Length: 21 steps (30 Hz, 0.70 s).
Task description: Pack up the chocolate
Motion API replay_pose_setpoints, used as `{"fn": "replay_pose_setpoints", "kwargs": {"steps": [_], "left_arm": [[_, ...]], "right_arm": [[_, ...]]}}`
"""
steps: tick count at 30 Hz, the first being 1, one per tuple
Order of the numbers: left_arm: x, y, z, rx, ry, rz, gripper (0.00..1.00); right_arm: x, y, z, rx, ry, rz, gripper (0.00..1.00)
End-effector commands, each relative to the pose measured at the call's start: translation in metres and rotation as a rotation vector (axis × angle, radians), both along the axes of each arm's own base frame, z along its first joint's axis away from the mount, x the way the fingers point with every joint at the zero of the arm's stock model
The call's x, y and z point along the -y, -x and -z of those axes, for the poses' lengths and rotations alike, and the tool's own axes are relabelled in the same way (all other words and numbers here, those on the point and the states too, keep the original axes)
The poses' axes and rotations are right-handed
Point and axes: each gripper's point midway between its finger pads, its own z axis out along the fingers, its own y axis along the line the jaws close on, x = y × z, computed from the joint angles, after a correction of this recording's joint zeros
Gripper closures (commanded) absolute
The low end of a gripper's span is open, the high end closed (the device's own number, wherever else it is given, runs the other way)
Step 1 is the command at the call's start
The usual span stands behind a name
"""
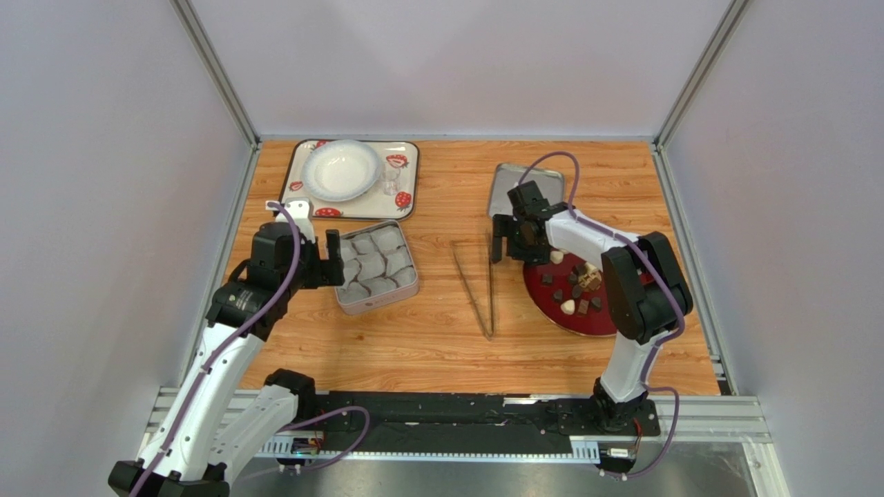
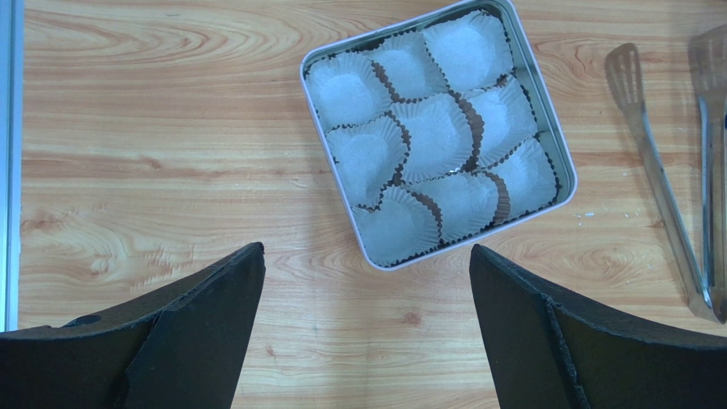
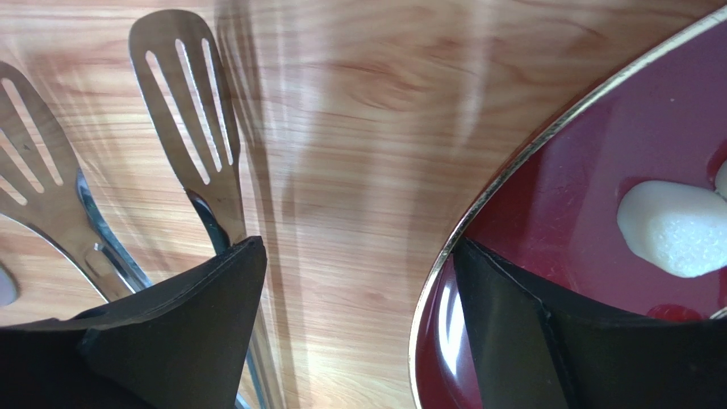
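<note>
Chocolate (image 1: 577, 291) pieces (dark, with a few cream-white) lie on the red plate (image 1: 548, 294) near the table's right edge. The right gripper (image 1: 512, 240), fingers apart, straddles the plate's left rim beside the tongs (image 1: 480, 295). The left gripper (image 1: 334, 259), fingers apart, hovers beside the tin (image 1: 380, 300) toward the left edge.

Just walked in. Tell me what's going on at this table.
The job is packing chocolate, but nothing is packed yet. The left gripper hangs open and empty near the tin, whose paper cups are all empty. The right gripper, also open and empty, is over the rim of the red plate, beside the tongs lying on the table. The chocolate pieces sit on that plate.
</note>
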Motion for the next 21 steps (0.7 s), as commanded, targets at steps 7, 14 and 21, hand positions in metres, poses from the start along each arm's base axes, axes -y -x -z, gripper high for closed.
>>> {"fn": "replay_pose_setpoints", "kwargs": {"steps": [7,14,21], "left_arm": [[0.002,-0.006,-0.001,0.013,-0.017,0.022,0.02],[0.003,-0.006,0.002,-0.004,-0.02,0.026,0.02],[0.004,-0.007,0.002,-0.006,-0.018,0.028,0.02]], "right_arm": [[-0.079,-0.045,-0.023,0.135,-0.062,-0.179,0.2],[-0.082,-0.057,-0.052,0.211,0.025,-0.207,0.27],[-0.083,-0.009,-0.082,0.269,0.06,-0.336,0.27]]}}
